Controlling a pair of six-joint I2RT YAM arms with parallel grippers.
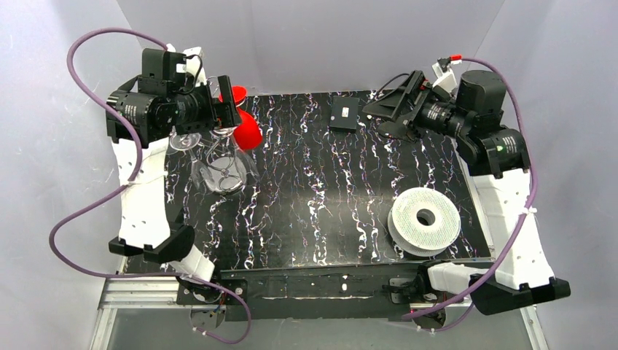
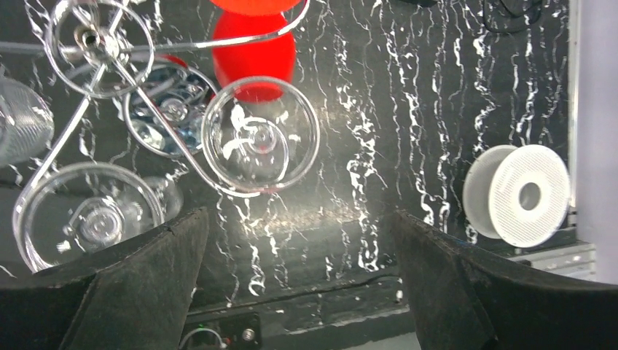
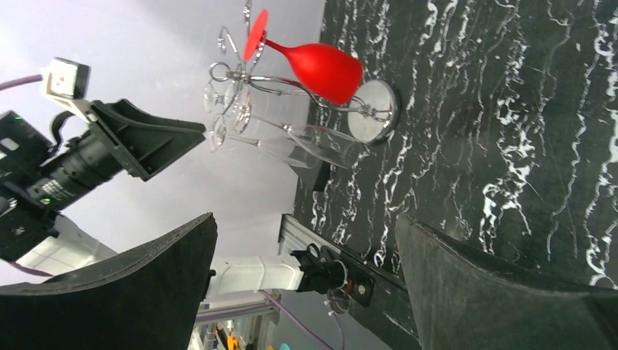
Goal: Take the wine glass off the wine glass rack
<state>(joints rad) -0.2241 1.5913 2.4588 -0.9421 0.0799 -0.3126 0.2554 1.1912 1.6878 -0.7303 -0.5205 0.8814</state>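
Left jaws are spread wide with nothing in them, hovering right above a clear wine glass (image 2: 260, 137) that hangs foot-up on the wire rack (image 2: 91, 36), beside a 2nd clear glass (image 2: 87, 215) and a red glass (image 2: 253, 55). Right jaws are wide too, well apart at the tabletop's (image 1: 291, 182) far right. A white spool (image 2: 526, 193) sits front right.

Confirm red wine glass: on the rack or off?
On. Right wrist view: red wine glass hangs bowl-down, foot caught in the wine glass rack. Left gripper open, holding nothing.
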